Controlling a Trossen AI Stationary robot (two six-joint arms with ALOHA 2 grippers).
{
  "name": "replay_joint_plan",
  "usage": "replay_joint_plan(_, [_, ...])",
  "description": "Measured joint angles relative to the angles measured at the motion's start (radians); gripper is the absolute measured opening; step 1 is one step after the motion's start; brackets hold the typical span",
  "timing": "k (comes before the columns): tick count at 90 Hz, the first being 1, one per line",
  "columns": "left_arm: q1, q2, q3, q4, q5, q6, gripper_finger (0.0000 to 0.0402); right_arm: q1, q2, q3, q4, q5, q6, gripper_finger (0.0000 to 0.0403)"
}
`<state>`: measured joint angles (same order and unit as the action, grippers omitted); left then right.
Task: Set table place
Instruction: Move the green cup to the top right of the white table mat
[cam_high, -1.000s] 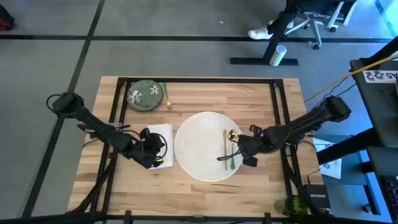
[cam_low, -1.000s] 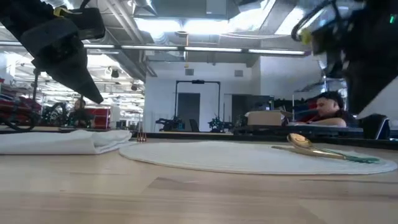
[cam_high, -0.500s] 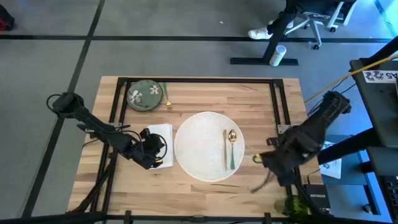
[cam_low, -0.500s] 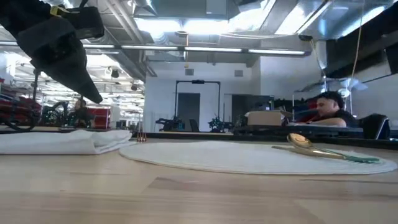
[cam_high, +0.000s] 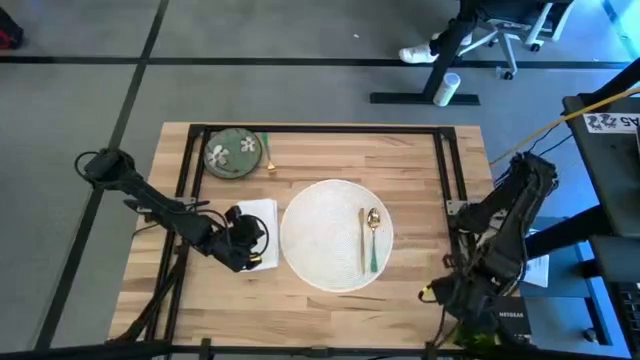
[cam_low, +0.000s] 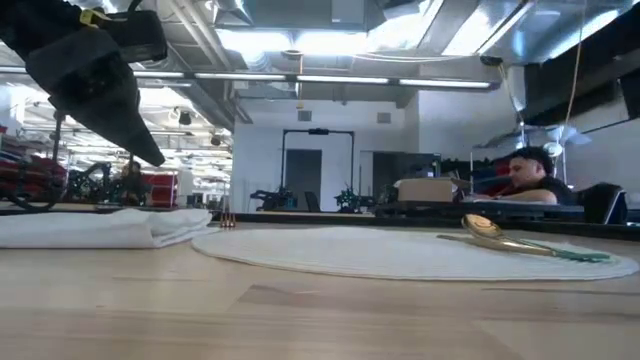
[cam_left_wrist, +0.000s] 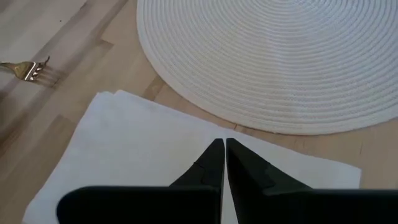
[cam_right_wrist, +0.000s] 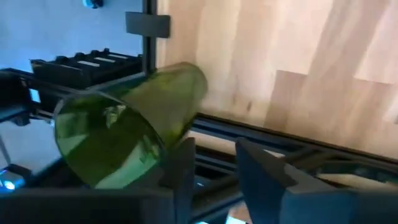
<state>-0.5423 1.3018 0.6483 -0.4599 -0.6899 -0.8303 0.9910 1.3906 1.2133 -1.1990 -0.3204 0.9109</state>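
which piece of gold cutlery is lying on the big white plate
The spoon, resting on the right part of the white plate. The fork lies on the bare table beside the green flowered dish.

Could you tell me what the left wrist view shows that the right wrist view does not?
Only the left wrist view shows the white napkin, the round white plate, gold fork tines and the shut left hand over the napkin. Only the right wrist view shows the green tumbler near the table edge, with the open right hand beside it. Both show the wooden table.
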Motion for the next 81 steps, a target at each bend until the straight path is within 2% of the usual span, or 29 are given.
replay_joint_plan(18, [0.002, 0.0, 0.0, 0.0, 0.0, 0.0, 0.0, 0.034, 0.023, 0.0, 0.05, -0.01, 0.041, 0.0142])
replay_joint_plan(34, [0.003, 0.0, 0.0, 0.001, 0.0, 0.0, 0.0, 0.045, 0.02, 0.0, 0.049, -0.013, 0.089, 0.0143])
replay_joint_plan(56, [0.003, 0.0, 0.0, 0.0, 0.0, 0.0, 0.0, 0.044, 0.018, 0.029, 0.039, -0.043, 0.08, 0.0143])
replay_joint_plan(81, [0.008, 0.0, 0.0, 0.0, 0.0, -0.004, 0.0, 0.048, 0.017, 0.046, -0.003, -0.027, 0.077, 0.0143])
